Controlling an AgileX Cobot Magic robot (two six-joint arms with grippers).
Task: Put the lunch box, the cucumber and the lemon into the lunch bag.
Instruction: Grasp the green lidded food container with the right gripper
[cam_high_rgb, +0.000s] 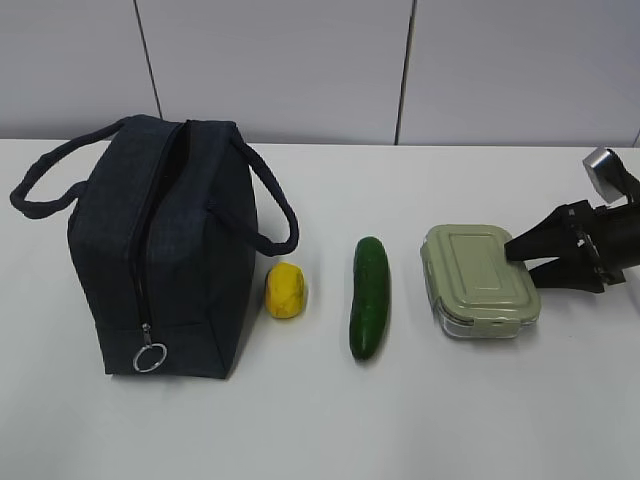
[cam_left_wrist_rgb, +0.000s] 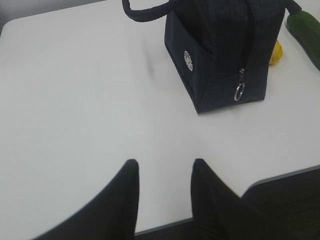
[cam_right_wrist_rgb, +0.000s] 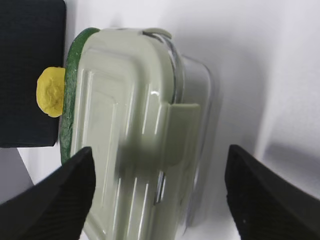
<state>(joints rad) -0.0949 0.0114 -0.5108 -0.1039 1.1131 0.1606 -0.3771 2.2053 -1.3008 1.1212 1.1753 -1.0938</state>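
The navy lunch bag (cam_high_rgb: 190, 260) stands at the left, with its ring pull (cam_high_rgb: 150, 357) hanging low on the near end; no lining shows. To its right lie the yellow lemon (cam_high_rgb: 286, 290), the dark green cucumber (cam_high_rgb: 369, 297) and the green-lidded lunch box (cam_high_rgb: 478, 278). My right gripper (cam_high_rgb: 515, 256) is open at the box's right end. In the right wrist view its jaws straddle the lunch box (cam_right_wrist_rgb: 130, 125) without touching it; the cucumber (cam_right_wrist_rgb: 70, 100), lemon (cam_right_wrist_rgb: 50, 92) and bag (cam_right_wrist_rgb: 30, 70) lie beyond. My left gripper (cam_left_wrist_rgb: 165, 162) is open and empty above bare table, well short of the bag (cam_left_wrist_rgb: 220, 45).
Everything rests on a white table (cam_high_rgb: 300, 420) with a pale wall behind it. In the left wrist view the table's near edge (cam_left_wrist_rgb: 165, 225) runs just under my fingers. The bag's two loop handles (cam_high_rgb: 45, 185) stick out to either side.
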